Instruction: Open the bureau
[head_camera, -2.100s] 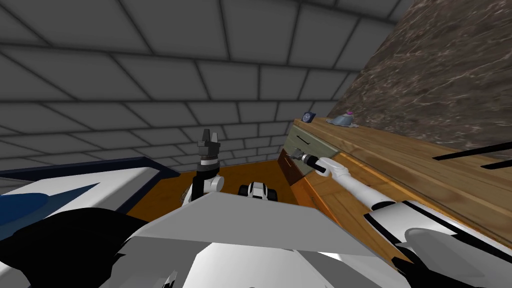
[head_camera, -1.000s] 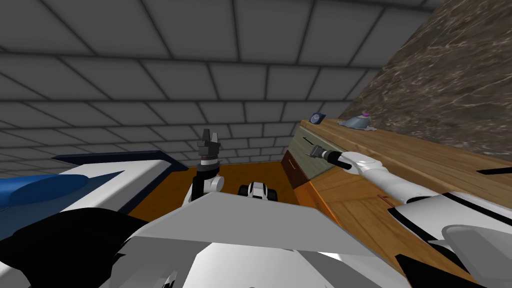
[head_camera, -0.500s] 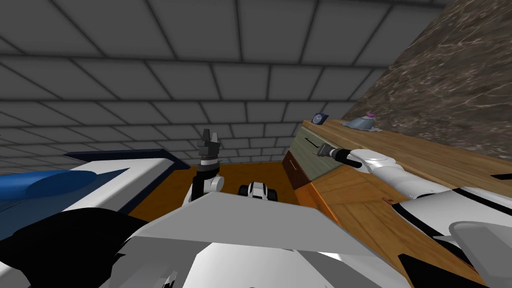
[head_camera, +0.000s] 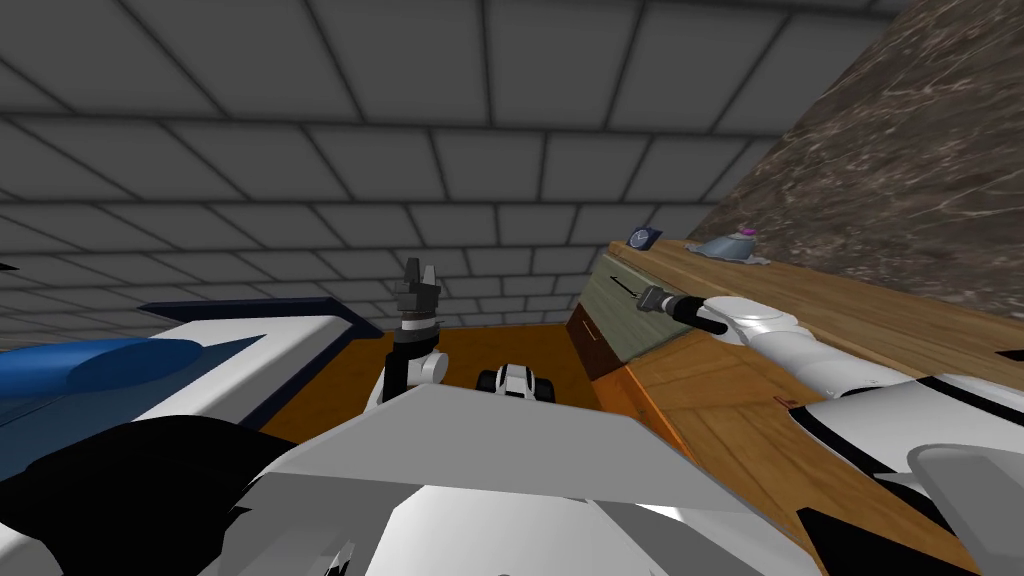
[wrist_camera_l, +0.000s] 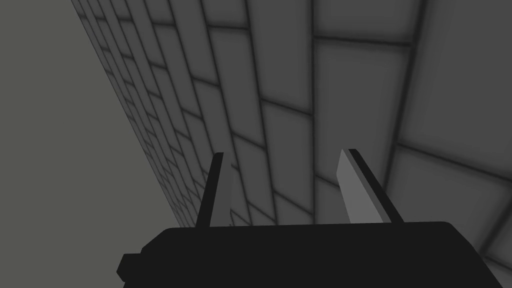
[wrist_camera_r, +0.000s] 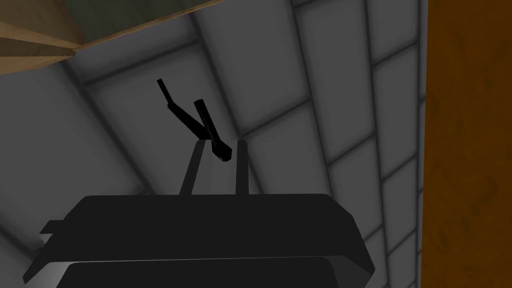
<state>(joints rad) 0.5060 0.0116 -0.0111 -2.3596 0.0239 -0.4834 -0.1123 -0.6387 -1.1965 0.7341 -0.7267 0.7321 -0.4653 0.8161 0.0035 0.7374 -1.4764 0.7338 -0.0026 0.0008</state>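
The wooden bureau (head_camera: 800, 300) runs along my right side. Its grey-green drawer front (head_camera: 612, 318) carries a thin black handle (head_camera: 624, 289), and a brown drawer front (head_camera: 590, 350) lies below it. My right gripper (head_camera: 645, 297) reaches along the bureau's front to that handle. In the right wrist view the handle (wrist_camera_r: 207, 131) ends between the fingertips, and the right gripper (wrist_camera_r: 220, 145) is shut on it with its fingers (wrist_camera_r: 242, 167) narrowly apart. My left gripper (head_camera: 418, 268) stands upright in front of my chest, well clear of the bureau. The left gripper (wrist_camera_l: 283, 152) is open and holds nothing.
A small dark clock (head_camera: 641, 238) and a grey-blue object with a pink top (head_camera: 730, 245) sit on the bureau's far end. A bed with a blue pillow (head_camera: 120, 365) lies at my left. Orange-brown floor (head_camera: 340, 380) shows between the bed and the bureau.
My right gripper rose from lower on the grey-green drawer front to its handle and is shut on it. The head view shifted slightly. The left arm stayed still.
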